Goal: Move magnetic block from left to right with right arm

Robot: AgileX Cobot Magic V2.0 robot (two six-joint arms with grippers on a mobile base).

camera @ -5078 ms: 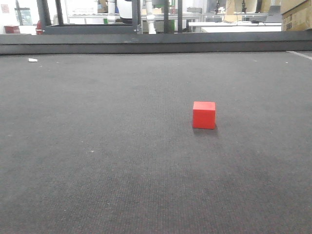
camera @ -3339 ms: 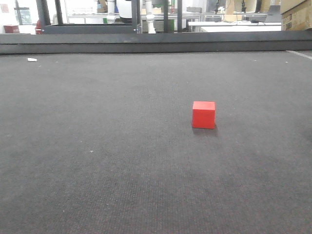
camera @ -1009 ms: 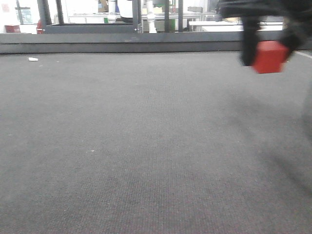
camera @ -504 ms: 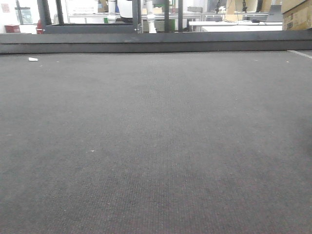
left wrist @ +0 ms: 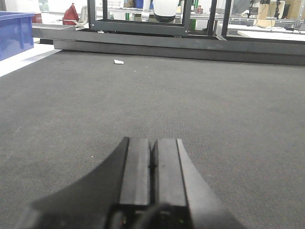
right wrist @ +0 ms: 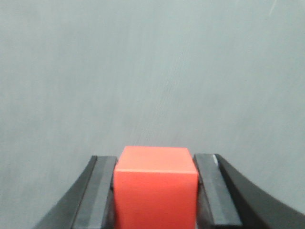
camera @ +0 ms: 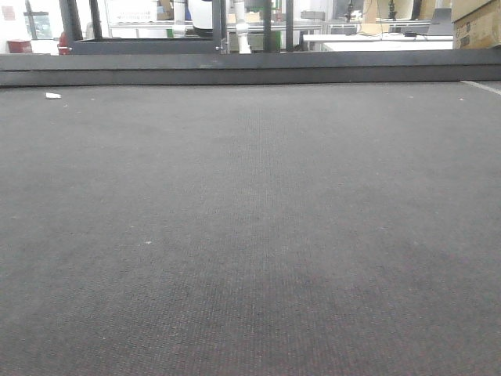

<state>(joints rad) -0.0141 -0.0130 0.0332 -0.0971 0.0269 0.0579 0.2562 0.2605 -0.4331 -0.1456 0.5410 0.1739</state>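
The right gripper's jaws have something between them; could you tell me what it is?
A small bright-red cube, clamped by the right gripper, as the right wrist view shows.

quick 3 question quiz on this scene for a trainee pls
1. True or false: the right gripper is shut on the magnetic block.
2. The left gripper is: A) wide open, B) shut on nothing, C) holding a box.
3. Which one camera view shows the block?

Key: 1 true. 2 B. 3 the right wrist view.
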